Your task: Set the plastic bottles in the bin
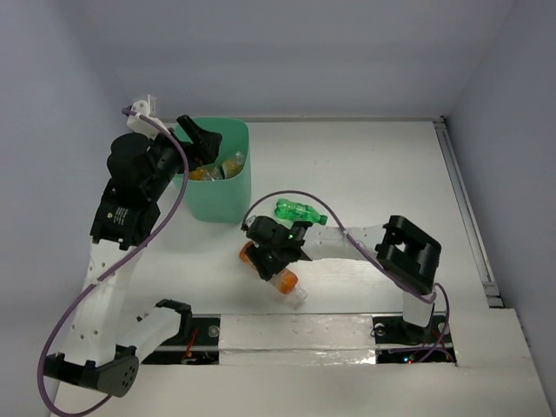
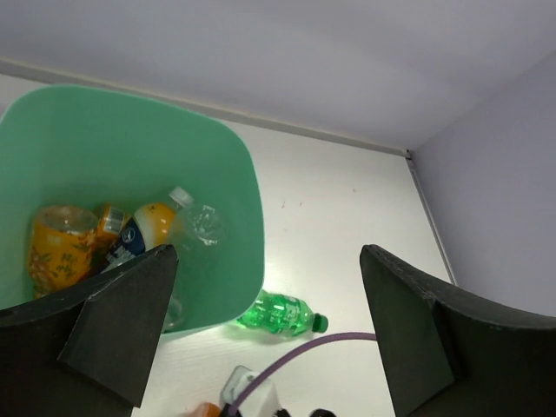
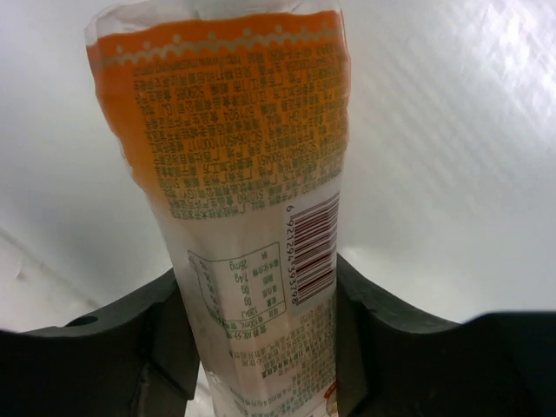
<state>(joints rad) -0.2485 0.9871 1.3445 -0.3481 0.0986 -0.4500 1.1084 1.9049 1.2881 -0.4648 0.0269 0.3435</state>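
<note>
The mint-green bin (image 1: 217, 195) stands at the back left with several plastic bottles in it: an orange one (image 2: 56, 248), an orange one with a dark label (image 2: 139, 228) and a clear one (image 2: 198, 224). My left gripper (image 1: 198, 139) hangs open over the bin's rim, holding nothing (image 2: 268, 256). A bright green bottle (image 1: 300, 211) lies on the table just right of the bin (image 2: 280, 313). My right gripper (image 1: 276, 252) is down at the table, shut on an orange labelled bottle (image 3: 243, 156) lying there, both fingers pressed against its sides (image 1: 285, 280).
The white table (image 1: 373, 174) ends in grey walls at the back and right, with a rail (image 1: 465, 208) along its right edge. A purple cable (image 1: 178, 187) loops from the left arm beside the bin.
</note>
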